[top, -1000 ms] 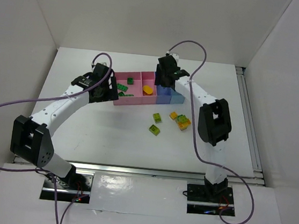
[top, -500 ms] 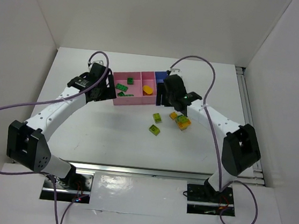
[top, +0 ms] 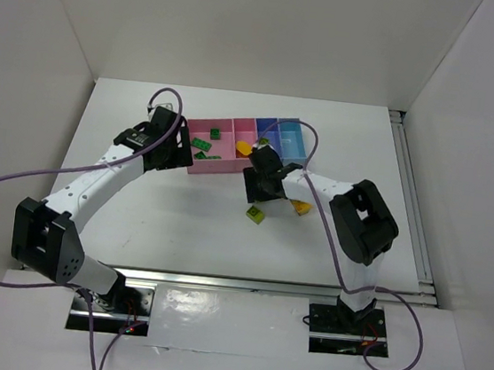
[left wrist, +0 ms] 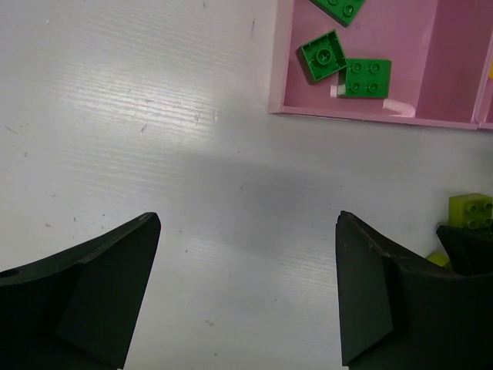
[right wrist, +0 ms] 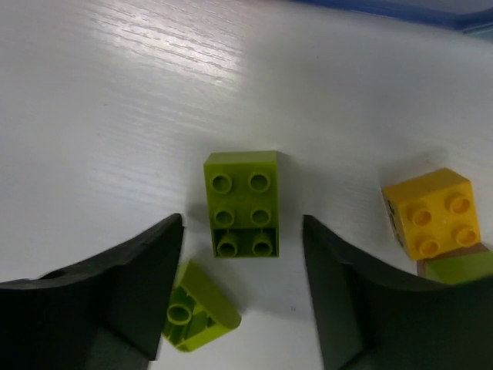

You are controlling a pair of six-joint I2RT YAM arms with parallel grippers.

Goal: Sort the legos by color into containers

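Note:
My right gripper (top: 260,186) is open and low over the loose legos in front of the containers (top: 222,168). In the right wrist view a lime green lego (right wrist: 241,202) lies studs up just ahead of the gap between its fingers, touching neither. A second lime lego (right wrist: 196,308) lies tipped over against the left finger (right wrist: 115,293). An orange-yellow lego (right wrist: 430,212) sits to the right, beside a lime piece. My left gripper (left wrist: 246,293) hangs open and empty over bare table, next to the pink bin (left wrist: 347,112) holding dark green legos (left wrist: 327,55).
The row of bins runs pink, pink, purple-blue (top: 268,136), light blue (top: 295,141) at mid-table. An orange-yellow piece (top: 245,149) lies in the second pink bin. White walls enclose the table on three sides. Purple cables loop from both arms.
The right arm has swung from above the bins down and toward me onto the loose legos, its jaws narrowing. The left arm has barely moved.

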